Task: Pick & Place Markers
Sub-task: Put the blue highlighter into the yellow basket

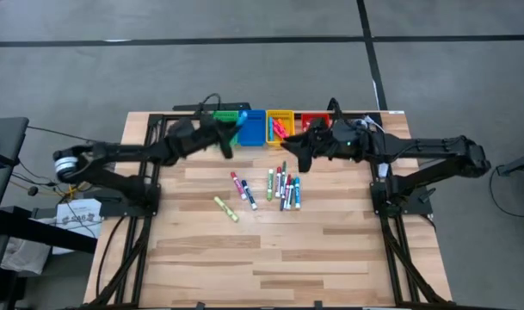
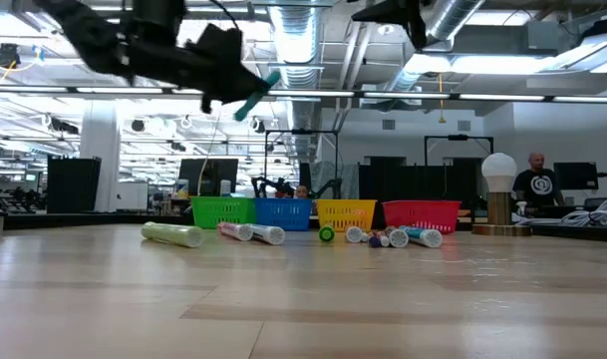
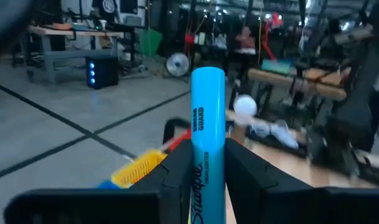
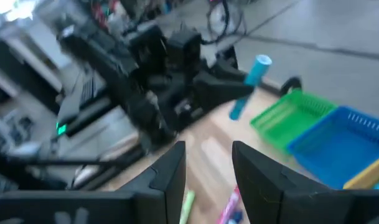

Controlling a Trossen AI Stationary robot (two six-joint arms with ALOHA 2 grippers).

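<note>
High view | left gripper [image 1: 226, 143] – fingers clamped on cyan marker [image 3: 208, 124], raised near the blue bin [image 1: 252, 127] | centre it over the yellow bin (judged target) before release | right gripper [image 1: 298, 151] – fingers apart, empty

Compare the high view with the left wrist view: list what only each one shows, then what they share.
Only the high view: the loose markers lying on the wooden table, one yellow-green marker apart from the rest, the green bin, the red bin, and the right gripper, nothing between its open fingers.

Only the left wrist view: the printed lettering on the cyan marker and the room behind.

Both: the left gripper shut on that cyan marker, the yellow bin and the blue bin.
</note>
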